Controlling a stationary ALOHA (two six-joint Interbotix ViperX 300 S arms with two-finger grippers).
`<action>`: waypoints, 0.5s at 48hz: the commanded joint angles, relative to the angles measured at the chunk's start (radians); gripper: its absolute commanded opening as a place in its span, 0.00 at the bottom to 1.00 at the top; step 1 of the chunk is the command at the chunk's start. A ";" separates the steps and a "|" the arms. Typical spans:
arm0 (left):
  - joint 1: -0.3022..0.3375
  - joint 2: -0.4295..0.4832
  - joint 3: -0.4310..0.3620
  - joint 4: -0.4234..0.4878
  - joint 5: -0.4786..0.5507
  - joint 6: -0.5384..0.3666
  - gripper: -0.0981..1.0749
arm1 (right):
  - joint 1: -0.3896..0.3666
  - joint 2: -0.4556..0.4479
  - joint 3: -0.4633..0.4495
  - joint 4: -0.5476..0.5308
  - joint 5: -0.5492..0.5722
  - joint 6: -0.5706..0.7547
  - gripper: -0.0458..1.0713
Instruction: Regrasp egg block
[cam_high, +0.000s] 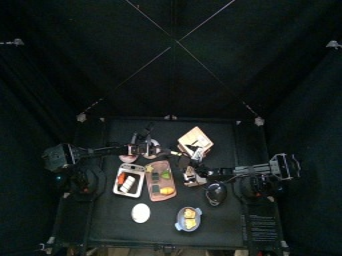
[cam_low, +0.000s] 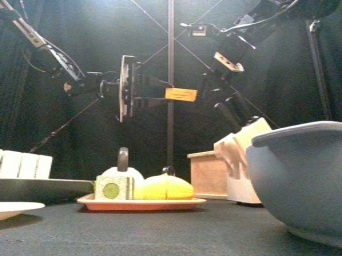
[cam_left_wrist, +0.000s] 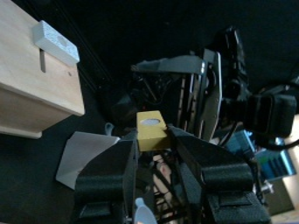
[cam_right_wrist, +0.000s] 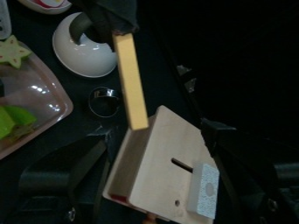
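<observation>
Grey bowl (cam_low: 301, 180) sits nearest you on the right of the counter (cam_low: 160, 235), its rim filling that corner of the front view. Behind it, towards the middle, a flat tray (cam_low: 140, 203) carries a green-and-white toy piece (cam_low: 118, 186) and a rounded yellow one (cam_low: 166, 187), side by side. Just beyond the tray on the right stands a pale wooden box (cam_low: 211, 172). Further back and high above all of these, you have the egg block (cam_low: 181, 94) in the air, a thin yellow slab clamped by one end between the jaws of the left tool (cam_left_wrist: 149, 140). Your right tool (cam_right_wrist: 158, 140) hangs close by it with its jaws spread wide, gripping nothing.
</observation>
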 joint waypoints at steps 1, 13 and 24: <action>-0.032 -0.009 0.005 -0.176 -0.003 -0.048 0.49 | 0.020 0.002 -0.035 -0.061 0.032 0.003 0.96; -0.087 -0.009 -0.006 -0.250 -0.011 -0.114 0.49 | 0.051 0.104 -0.094 -0.236 0.190 -0.008 0.96; -0.097 -0.008 -0.009 -0.253 -0.011 -0.126 0.49 | 0.049 0.150 -0.114 -0.265 0.207 -0.015 0.96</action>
